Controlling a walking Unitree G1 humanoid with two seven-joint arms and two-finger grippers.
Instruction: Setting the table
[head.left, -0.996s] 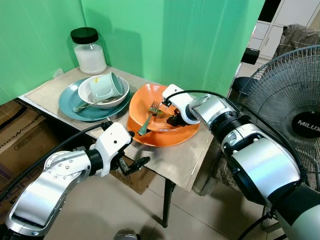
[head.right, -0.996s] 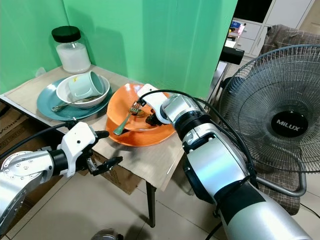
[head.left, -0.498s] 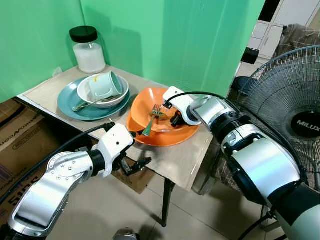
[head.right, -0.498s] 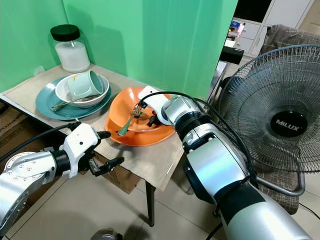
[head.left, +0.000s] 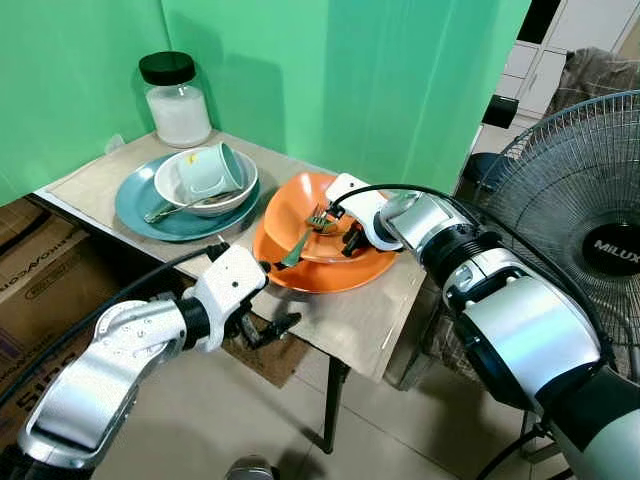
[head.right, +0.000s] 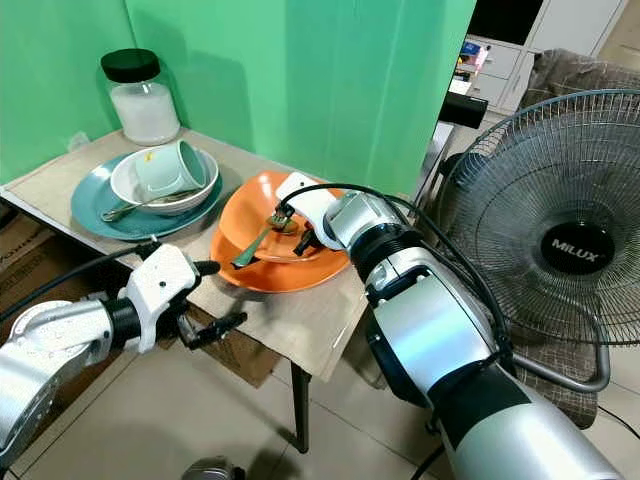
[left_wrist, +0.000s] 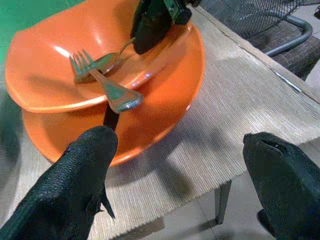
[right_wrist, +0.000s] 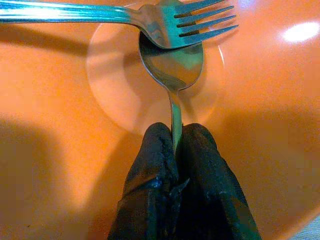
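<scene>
Both arms are built of rounded, glossy silver shells joined by black rings, ending in white wrist housings, and a thick black cable loops along each forearm into the wrist. The left gripper and the right gripper each carry two long black fingers with a fine pebbled, rubbery texture. The right arm's upper segment turns pale grey-green past a black band.

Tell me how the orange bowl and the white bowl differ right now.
The orange bowl sits on an orange plate near the table's front edge; the white bowl sits on a teal plate farther back. The orange bowl holds a fork and a spoon pinched by the right gripper; the white bowl holds a tipped pale green mug. The orange bowl is squarish with rounded corners; the white bowl is round.
</scene>
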